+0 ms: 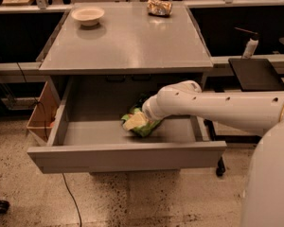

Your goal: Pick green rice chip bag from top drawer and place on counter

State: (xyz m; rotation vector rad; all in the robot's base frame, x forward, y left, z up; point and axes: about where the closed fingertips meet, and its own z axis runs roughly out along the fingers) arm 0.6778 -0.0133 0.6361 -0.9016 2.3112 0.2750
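Note:
The green rice chip bag [138, 123] lies in the open top drawer [128, 157], right of its middle. My white arm reaches in from the right. My gripper [145, 112] is at the arm's tip, down in the drawer right over the bag's middle, mostly hidden behind the wrist. The grey counter [128, 41] is above the drawer.
A white bowl [87, 15] sits at the counter's back left and a brownish-gold snack bag [159, 7] at its back right. A small black side table [258, 74] and a white bottle [250, 46] stand to the right. A cardboard box [40, 115] stands left of the drawer.

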